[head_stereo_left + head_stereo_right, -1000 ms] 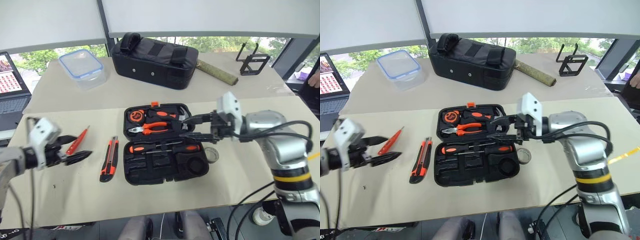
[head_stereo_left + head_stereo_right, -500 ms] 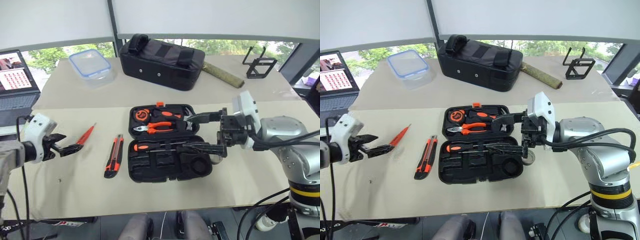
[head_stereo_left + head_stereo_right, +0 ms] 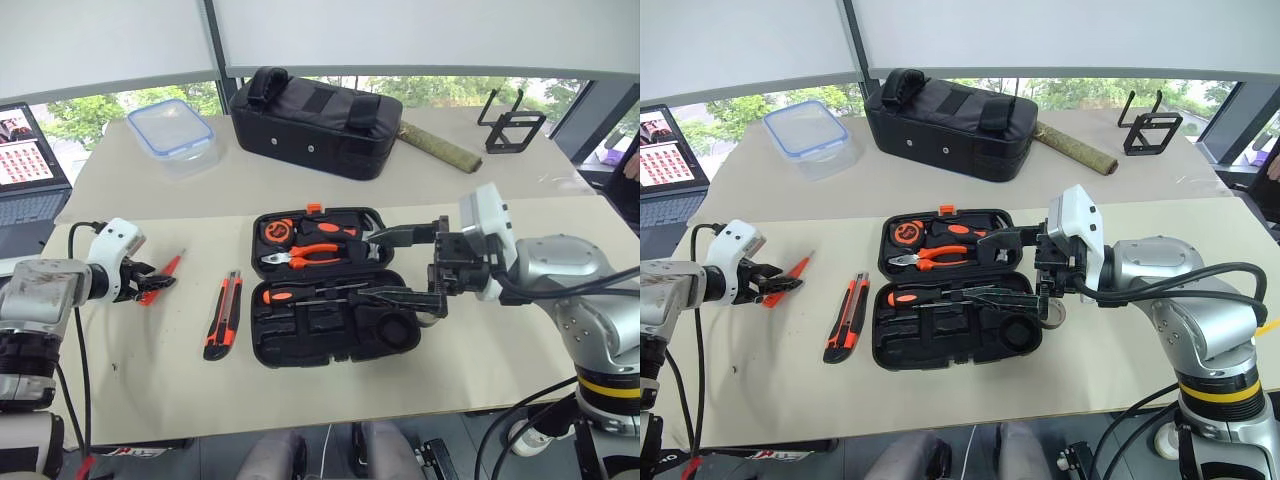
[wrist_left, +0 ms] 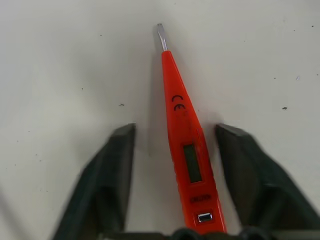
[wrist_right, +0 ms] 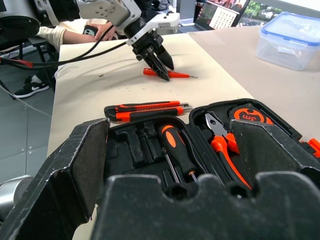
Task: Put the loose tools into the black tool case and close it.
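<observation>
My left gripper (image 4: pixel 172 185) straddles orange screwdriver (image 4: pixel 184 150), fingers apart, not yet clamped; screwdriver lies on table, left of black tool case (image 3: pixel 330 328). Centre on handle, close squarely, lift level. My right gripper (image 3: pixel 405 262) wide over case.

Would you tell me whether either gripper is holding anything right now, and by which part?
Nothing is held. The left gripper straddles the handle end of the orange screwdriver, with gaps on both sides. The right gripper hovers open over the black tool case.

My left gripper (image 4: pixel 172 175) points forward and down near the surface, its fingers (image 4: pixel 112 170) standing apart. My right gripper (image 3: pixel 405 268) reaches across toward my left, roughly level, jaws spread wide.
</observation>
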You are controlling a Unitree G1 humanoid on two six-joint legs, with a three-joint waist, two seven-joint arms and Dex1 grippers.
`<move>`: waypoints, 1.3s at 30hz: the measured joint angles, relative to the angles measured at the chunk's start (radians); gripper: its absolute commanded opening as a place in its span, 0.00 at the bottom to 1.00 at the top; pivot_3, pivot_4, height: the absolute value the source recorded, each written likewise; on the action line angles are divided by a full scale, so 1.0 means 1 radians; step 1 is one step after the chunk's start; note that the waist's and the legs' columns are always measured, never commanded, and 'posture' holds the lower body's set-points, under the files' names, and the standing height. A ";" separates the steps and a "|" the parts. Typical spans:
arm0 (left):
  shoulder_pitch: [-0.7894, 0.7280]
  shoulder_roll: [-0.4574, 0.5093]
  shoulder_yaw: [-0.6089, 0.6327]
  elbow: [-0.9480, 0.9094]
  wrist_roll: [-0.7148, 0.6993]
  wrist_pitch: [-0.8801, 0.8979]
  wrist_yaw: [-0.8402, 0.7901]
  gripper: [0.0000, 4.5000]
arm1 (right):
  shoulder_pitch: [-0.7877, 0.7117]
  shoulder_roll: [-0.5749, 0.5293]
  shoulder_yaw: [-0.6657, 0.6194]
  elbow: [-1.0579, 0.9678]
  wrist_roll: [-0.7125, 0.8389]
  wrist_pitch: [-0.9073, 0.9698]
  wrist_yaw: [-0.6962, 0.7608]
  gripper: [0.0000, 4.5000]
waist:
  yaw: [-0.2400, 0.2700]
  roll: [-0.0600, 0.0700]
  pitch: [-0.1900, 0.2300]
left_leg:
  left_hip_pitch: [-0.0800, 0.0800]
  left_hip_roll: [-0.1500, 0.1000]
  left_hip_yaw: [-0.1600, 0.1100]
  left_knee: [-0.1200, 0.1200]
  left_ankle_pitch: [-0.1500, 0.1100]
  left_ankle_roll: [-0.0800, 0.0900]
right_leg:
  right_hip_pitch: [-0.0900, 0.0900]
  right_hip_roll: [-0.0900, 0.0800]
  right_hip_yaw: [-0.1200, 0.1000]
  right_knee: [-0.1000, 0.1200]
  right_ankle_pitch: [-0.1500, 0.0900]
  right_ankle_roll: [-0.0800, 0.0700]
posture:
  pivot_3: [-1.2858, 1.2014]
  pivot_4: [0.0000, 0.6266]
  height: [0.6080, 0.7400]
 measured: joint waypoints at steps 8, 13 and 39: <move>0.023 0.057 0.013 -0.165 -0.076 -0.079 -0.201 0.10 | 0.077 -0.091 -0.024 -0.005 0.005 0.004 0.013 1.00 | 0.009 -0.002 0.001 | -0.004 0.000 -0.002 0.002 0.000 0.000 | -0.001 -0.001 0.000 -0.001 0.000 0.000 | 0.52 0.24 0.80; -0.073 0.085 -0.026 -0.431 -0.181 -0.099 -0.396 0.10 | 0.167 -0.146 -0.080 -0.036 0.033 0.004 0.022 1.00 | 0.016 -0.002 0.001 | -0.004 0.000 -0.002 0.002 0.000 0.000 | 0.000 -0.002 0.001 -0.004 0.000 0.000 | 0.52 0.24 0.80; -0.288 -0.209 -0.549 -0.468 0.037 0.093 -0.406 0.10 | 0.378 -0.179 -0.219 -0.144 0.072 0.003 -0.111 1.00 | 0.012 -0.002 0.001 | -0.002 0.000 -0.001 0.003 0.000 0.001 | 0.003 0.000 0.002 -0.002 0.000 0.000 | 0.52 0.24 0.80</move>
